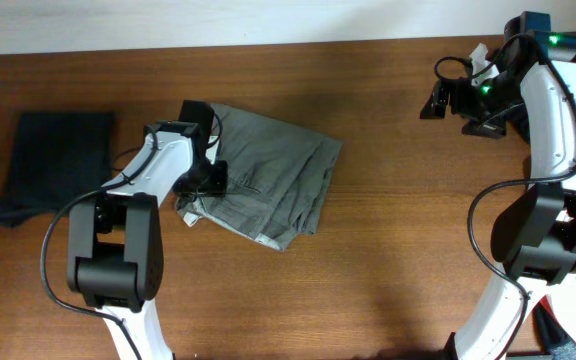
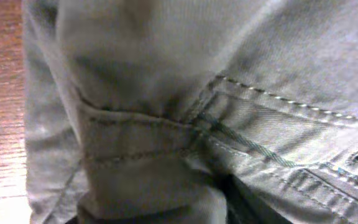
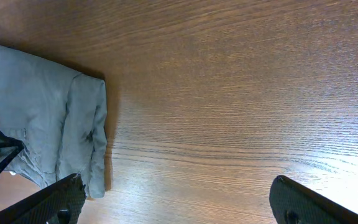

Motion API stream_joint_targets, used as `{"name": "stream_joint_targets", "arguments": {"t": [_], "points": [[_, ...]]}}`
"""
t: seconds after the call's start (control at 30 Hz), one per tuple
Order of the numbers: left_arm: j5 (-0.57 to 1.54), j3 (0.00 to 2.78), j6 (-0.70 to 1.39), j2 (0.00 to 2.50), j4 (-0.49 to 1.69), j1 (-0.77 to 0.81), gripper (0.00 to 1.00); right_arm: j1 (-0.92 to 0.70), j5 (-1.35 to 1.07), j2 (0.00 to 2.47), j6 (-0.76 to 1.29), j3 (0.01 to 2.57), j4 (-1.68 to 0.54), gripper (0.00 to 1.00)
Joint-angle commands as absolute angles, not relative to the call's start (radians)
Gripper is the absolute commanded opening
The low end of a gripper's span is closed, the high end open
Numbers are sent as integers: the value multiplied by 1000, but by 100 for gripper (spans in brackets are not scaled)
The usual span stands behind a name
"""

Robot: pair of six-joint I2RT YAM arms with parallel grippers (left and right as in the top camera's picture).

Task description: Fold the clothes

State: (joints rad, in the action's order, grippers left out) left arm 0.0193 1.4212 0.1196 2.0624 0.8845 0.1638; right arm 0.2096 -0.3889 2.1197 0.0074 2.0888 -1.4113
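Overhead: left gripper (image 1: 208, 182) down on the near-left edge of the half-folded trousers (image 1: 278, 185), likely seeking a fold hold; left wrist: cloth fills view, grip untellable; right wrist: right gripper (image 3: 178, 202) spread wide, empty, held clear over the table (image 3: 229, 93).

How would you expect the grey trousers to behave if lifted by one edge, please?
Probably floppy: the grey trousers lie in soft folds, so unheld parts would likely droop. Their thick stitched seams suggest fairly heavy cloth that may drag rather than slide on the table.

One grey trousers (image 1: 278, 180), one dark garment (image 1: 53, 160) (seemingly black)
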Motion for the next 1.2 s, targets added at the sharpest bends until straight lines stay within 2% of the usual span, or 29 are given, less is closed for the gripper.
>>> {"name": "stream_joint_targets", "arguments": {"t": [0.0, 0.33, 0.4, 0.43, 0.47, 0.83, 1.17], "points": [[-111, 1426, 118, 2113, 917, 152, 60, 207, -380, 2105, 8, 2095, -1414, 99], [-155, 1766, 52, 2112, 1185, 152, 77, 207, -380, 2105, 8, 2095, -1414, 99], [-154, 1784, 28, 2112, 1198, 152, 86, 207, -380, 2105, 8, 2095, -1414, 99], [-154, 1784, 24, 2112, 1199, 152, 96, 207, -380, 2105, 8, 2095, -1414, 99], [-154, 1784, 17, 2113, 1201, 152, 99, 207, -380, 2105, 8, 2095, -1414, 99], [-135, 1716, -20, 2115, 1185, 122, 99, 207, -380, 2105, 8, 2095, -1414, 99], [-55, 1571, -24, 2115, 1068, 91, 99, 207, -380, 2105, 8, 2095, -1414, 99]]}}
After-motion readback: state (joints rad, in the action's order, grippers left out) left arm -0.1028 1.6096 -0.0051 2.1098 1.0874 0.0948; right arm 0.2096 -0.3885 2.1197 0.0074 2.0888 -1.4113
